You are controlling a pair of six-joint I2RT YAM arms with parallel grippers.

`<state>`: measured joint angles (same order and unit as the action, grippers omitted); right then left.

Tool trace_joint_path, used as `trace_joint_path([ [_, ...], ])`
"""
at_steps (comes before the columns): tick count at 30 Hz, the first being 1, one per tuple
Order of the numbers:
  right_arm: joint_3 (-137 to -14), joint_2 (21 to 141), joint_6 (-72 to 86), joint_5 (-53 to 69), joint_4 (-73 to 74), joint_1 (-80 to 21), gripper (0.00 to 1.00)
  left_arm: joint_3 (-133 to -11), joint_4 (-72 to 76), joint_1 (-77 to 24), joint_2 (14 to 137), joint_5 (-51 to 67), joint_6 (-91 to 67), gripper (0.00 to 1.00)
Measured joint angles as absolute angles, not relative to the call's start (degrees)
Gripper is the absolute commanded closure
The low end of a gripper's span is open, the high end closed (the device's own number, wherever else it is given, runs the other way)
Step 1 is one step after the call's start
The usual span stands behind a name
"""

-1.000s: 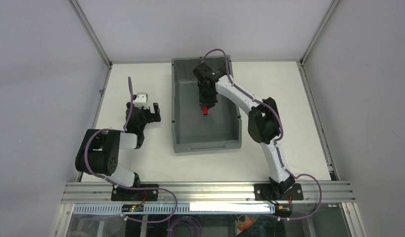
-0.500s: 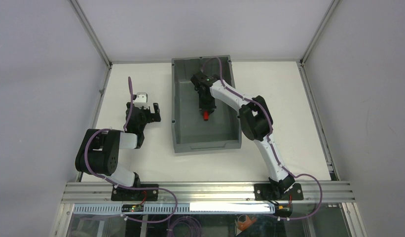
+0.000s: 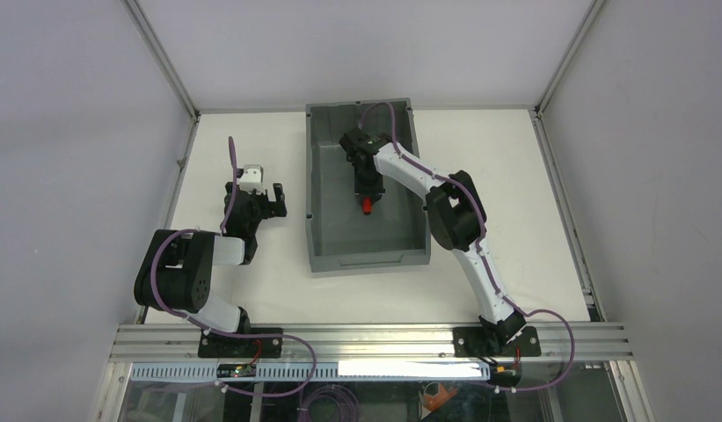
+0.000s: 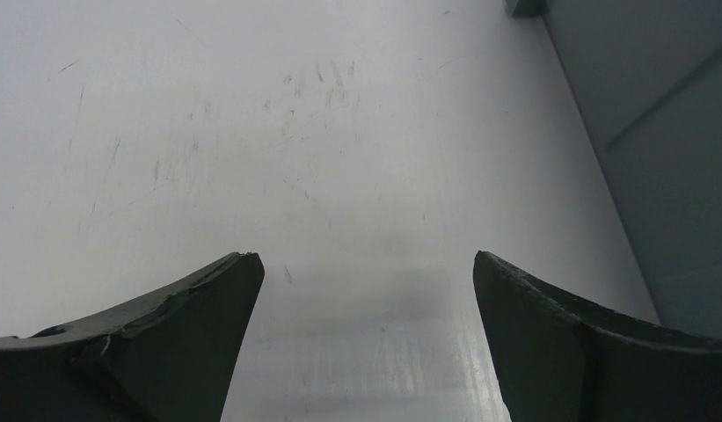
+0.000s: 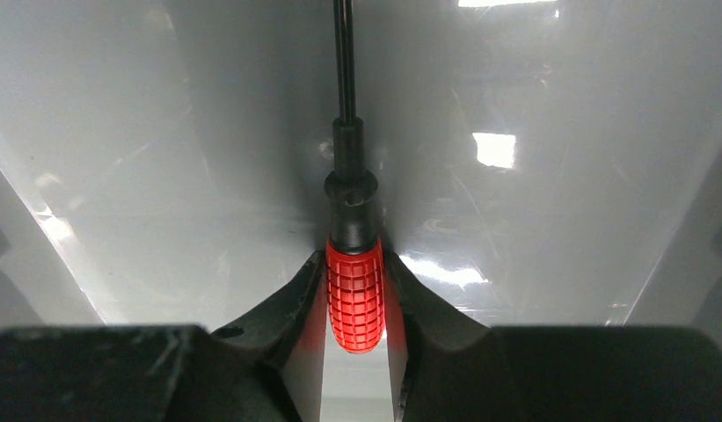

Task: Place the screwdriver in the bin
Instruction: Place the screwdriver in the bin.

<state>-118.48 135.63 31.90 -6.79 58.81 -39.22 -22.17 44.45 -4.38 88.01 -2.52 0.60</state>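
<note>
The grey bin [image 3: 315, 198] stands at the table's middle back. My right gripper [image 3: 368, 186] reaches down inside it and is shut on the screwdriver's red handle [image 3: 367, 207]. In the right wrist view both fingers [image 5: 291, 303] press the ribbed red handle [image 5: 355, 299], and the black shaft [image 5: 344, 61] points away over the bin's grey floor [image 5: 164, 132]. Its tip is out of view. My left gripper [image 3: 258, 200] is open and empty over the white table, left of the bin. In the left wrist view its gripper [image 4: 366, 264] holds nothing.
The bin's outer wall [image 4: 665, 132] shows at the right edge of the left wrist view. White scratched tabletop [image 4: 251, 132] lies under the left gripper. Enclosure walls and metal rails [image 3: 164, 53] ring the table.
One second ago my right gripper was higher and further back in the bin. It came down and nearer with the screwdriver, elbow folding toward the bin. The left arm has not moved.
</note>
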Motion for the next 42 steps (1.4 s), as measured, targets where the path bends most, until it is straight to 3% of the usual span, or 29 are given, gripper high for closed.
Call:
trace_joint_path([
  [11, -118.67, 135.63, 32.16, -6.92, 58.83, -39.22, 0.55, -22.17, 44.45, -4.38, 88.01, -2.52, 0.6, 0.01],
  [30, -124.81, 134.82, 30.85, -8.38, 62.41, -39.22, 0.27, -22.17, 44.45, -4.38, 88.01, -2.52, 0.6, 0.01],
  [35, -126.54, 132.07, 29.54, -8.43, 63.22, -39.22, 0.13, -22.17, 44.45, -4.38, 88.01, -2.52, 0.6, 0.01],
  [42, -129.36, 125.71, 27.33, -9.21, 63.31, -38.89, 0.02, -22.17, 44.45, -4.38, 88.01, -2.52, 0.6, 0.01],
])
